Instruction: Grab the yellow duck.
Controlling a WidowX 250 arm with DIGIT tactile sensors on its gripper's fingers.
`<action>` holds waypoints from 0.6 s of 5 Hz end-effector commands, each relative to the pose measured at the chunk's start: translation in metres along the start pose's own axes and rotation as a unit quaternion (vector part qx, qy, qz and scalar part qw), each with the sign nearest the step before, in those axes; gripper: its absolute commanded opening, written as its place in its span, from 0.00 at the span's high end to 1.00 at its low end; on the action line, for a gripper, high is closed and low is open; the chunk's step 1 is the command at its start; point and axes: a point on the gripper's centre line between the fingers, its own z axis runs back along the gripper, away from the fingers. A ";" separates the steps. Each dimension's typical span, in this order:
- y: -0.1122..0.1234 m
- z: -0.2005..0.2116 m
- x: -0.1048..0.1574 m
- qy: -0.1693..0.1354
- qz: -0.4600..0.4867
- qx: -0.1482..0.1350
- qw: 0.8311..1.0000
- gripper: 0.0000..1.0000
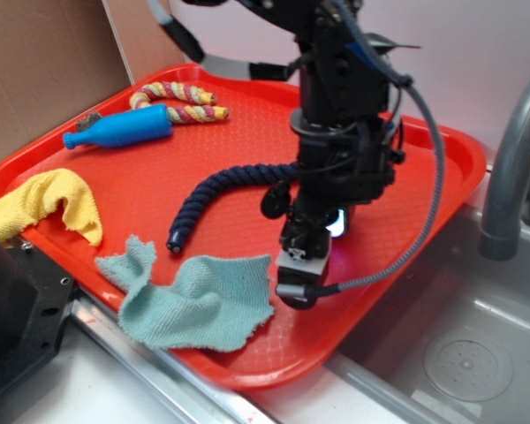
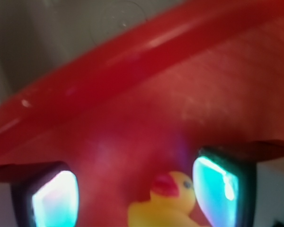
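Red tray (image 1: 247, 371) beside a steel sink (image 1: 464, 353). Exterior view: two cloths, one yellow (image 1: 49, 201) at left, one teal (image 1: 194, 300) at lower centre; one navy rope (image 1: 221, 196); one striped rope (image 1: 181, 99); one blue bottle-shaped toy (image 1: 119, 130). Gripper (image 1: 300, 274) hangs over the tray at centre; duck hidden here. Wrist view: one yellow duck (image 2: 168, 201) at bottom centre between two parted fingers (image 2: 54, 201), untouched.

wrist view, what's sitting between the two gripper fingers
The yellow duck sits between the fingers of the gripper, nearer the right one, on the red tray. The wrist view shows it; the exterior view hides it.
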 end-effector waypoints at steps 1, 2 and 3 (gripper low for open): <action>0.000 0.006 -0.003 -0.010 0.026 -0.004 1.000 0.14; -0.006 0.019 -0.017 -0.003 0.075 0.005 0.997 1.00; -0.012 0.053 -0.029 0.011 0.114 0.026 0.993 1.00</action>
